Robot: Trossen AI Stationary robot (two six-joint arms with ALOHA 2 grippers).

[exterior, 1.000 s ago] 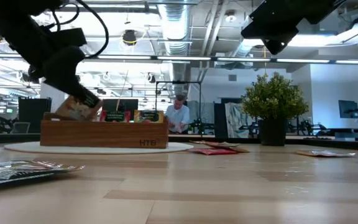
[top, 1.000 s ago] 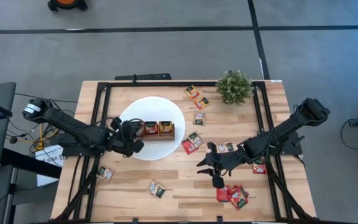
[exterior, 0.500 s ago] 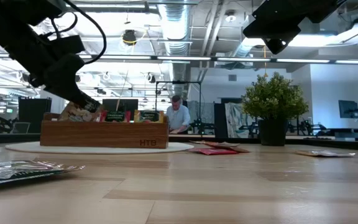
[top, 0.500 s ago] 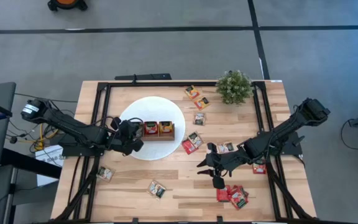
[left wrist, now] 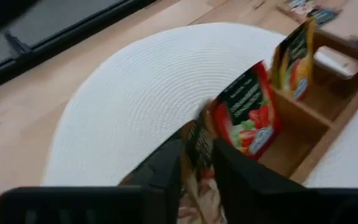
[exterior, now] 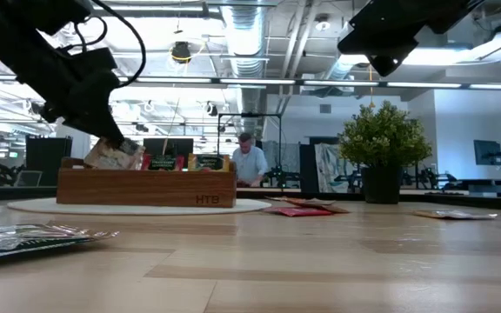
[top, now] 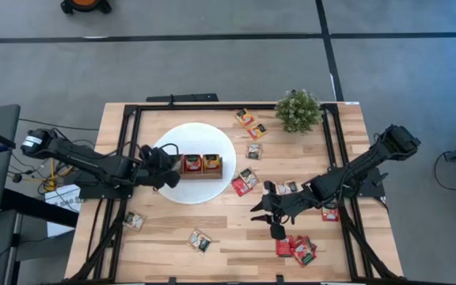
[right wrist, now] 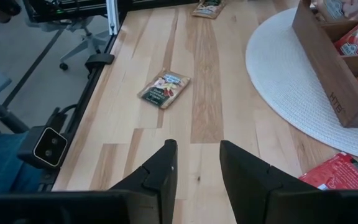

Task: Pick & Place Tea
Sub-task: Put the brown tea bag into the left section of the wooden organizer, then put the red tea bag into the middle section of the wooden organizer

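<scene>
The brown wooden tray [top: 202, 165] stands on the white disc [top: 192, 138]. A red sachet [left wrist: 244, 112] stands upright in its middle compartment and an orange-yellow one [left wrist: 297, 59] in the right one. My left gripper [top: 167, 162] is at the tray's left compartment, opening around a pale brownish tea sachet [exterior: 111, 155]. My right gripper [top: 264, 212] hovers open above bare wood near the table's middle, its open fingers plain in the right wrist view [right wrist: 194, 165]. Loose sachets lie flat around it, among them red ones [top: 244, 181]. My left gripper is opening its two fingers around the pale sachet's upper part [left wrist: 197, 140], coming slanting down from the table's left. The sachet stands tilted, and its lower end sits behind the tray's left wall [exterior: 72, 187], so what it rests on is hidden.
A potted plant [top: 298, 111] stands at the far right. More sachets lie near the plant [top: 249, 123], by the right arm [top: 295, 247], and along the near edge [top: 200, 239] [top: 133, 220]. A black frame [top: 129, 134] borders the table. A person [exterior: 249, 161] stands in the room behind.
My left gripper has drawn a little toward the table's far left. The sachet now sits lower behind the tray wall. It is being let go.
</scene>
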